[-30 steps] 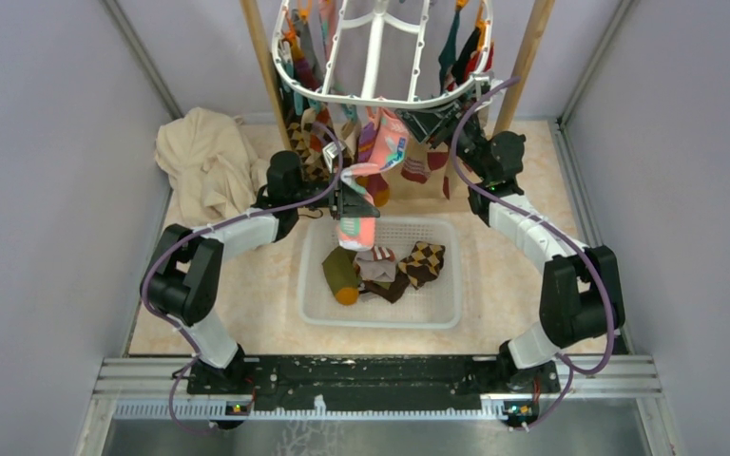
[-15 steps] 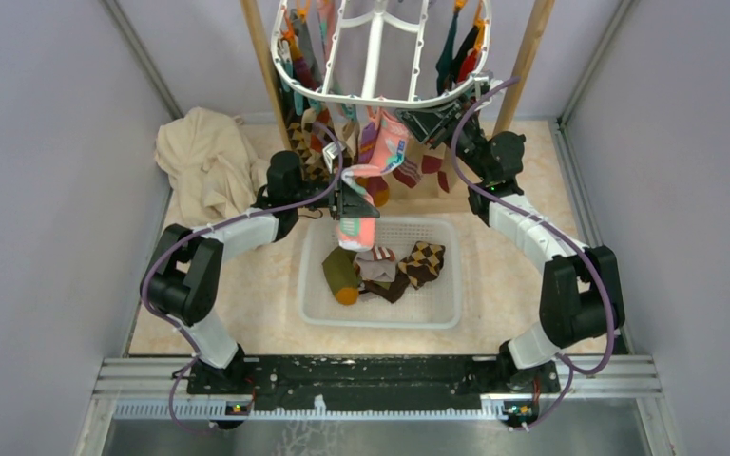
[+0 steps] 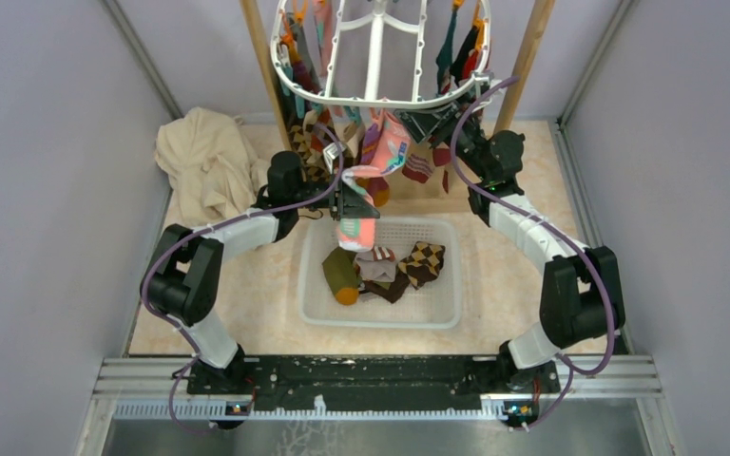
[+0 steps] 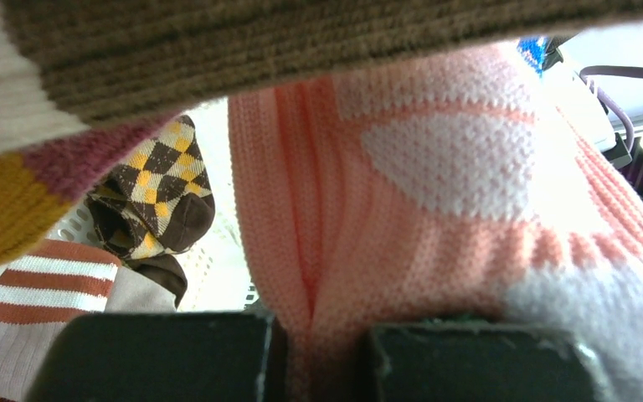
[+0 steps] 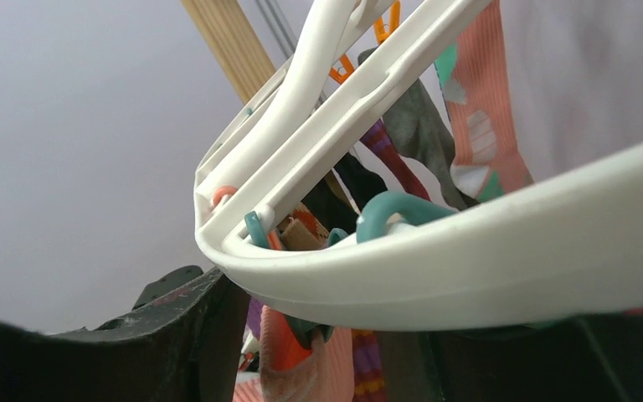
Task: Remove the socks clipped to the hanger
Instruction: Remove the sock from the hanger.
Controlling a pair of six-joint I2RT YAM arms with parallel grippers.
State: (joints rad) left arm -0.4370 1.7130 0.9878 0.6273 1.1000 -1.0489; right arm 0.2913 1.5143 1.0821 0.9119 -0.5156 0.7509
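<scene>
here the left gripper [image 3: 354, 209] pinches the pink sock [image 4: 435, 209] low down, its length running up to the hanger [image 3: 380, 101]; the right gripper [image 3: 449, 116] straddles the rim, closure unclear.

**Hanger stays put by the basket**

The hanger [image 3: 376, 47] has stayed in place, its near rim no farther from the basket [image 3: 442, 309] than a second ago. The right gripper [image 3: 440, 116] at that rim has stayed put with it; the red socks [image 3: 420, 167] beyond the basket's far edge swung, and the pink sock [image 3: 388, 144] above the basket stays as long
</scene>
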